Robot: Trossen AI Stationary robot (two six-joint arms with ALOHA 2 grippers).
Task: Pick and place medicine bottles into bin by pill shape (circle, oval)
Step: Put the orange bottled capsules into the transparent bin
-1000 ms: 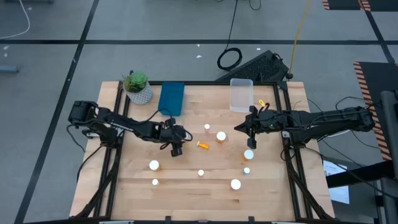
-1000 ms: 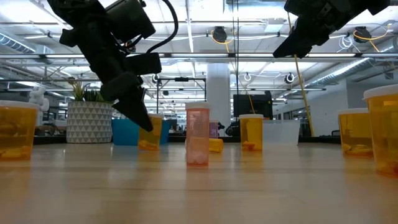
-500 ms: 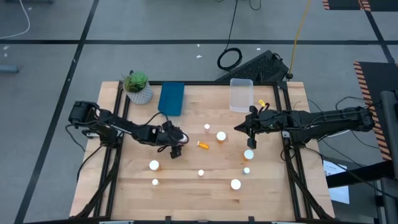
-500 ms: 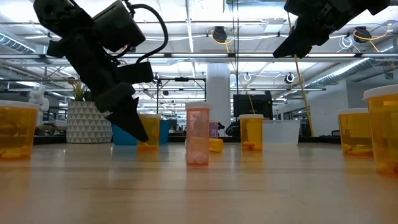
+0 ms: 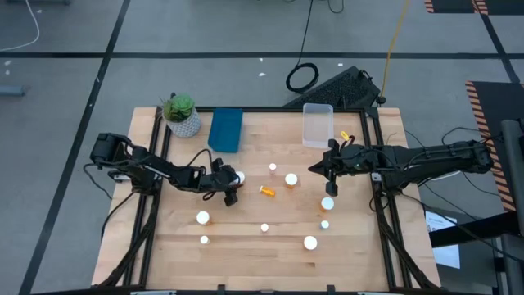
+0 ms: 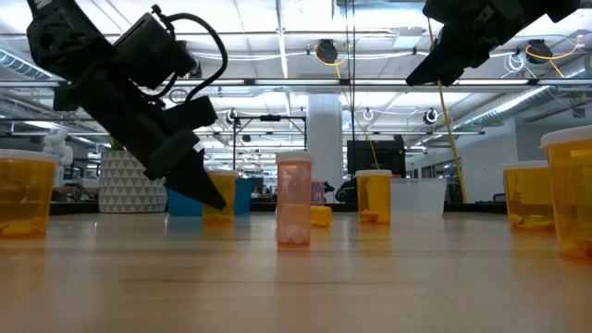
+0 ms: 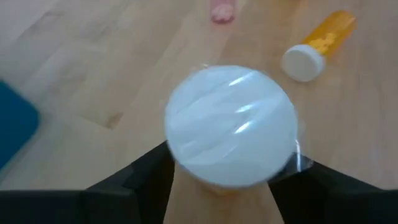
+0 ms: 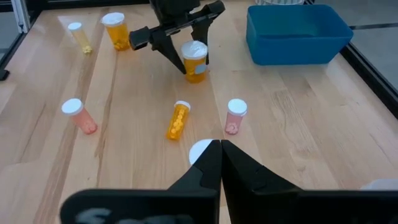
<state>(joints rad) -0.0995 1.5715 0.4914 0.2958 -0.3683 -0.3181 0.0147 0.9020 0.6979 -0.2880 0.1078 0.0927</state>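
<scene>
Your left claw (image 5: 232,182) sits low over the worktop (image 5: 270,246), its fingers apart and straddling an upright orange bottle (image 5: 238,176) without pinching it. That bottle stands just short of the blue bin (image 5: 226,129). A second bottle (image 5: 267,191) lies tipped over beside it, and the others stand scattered across the wood. Your right claw (image 5: 327,170) hangs above the worktop near the clear bin (image 5: 318,124), fingers pressed together, holding nothing.
</scene>
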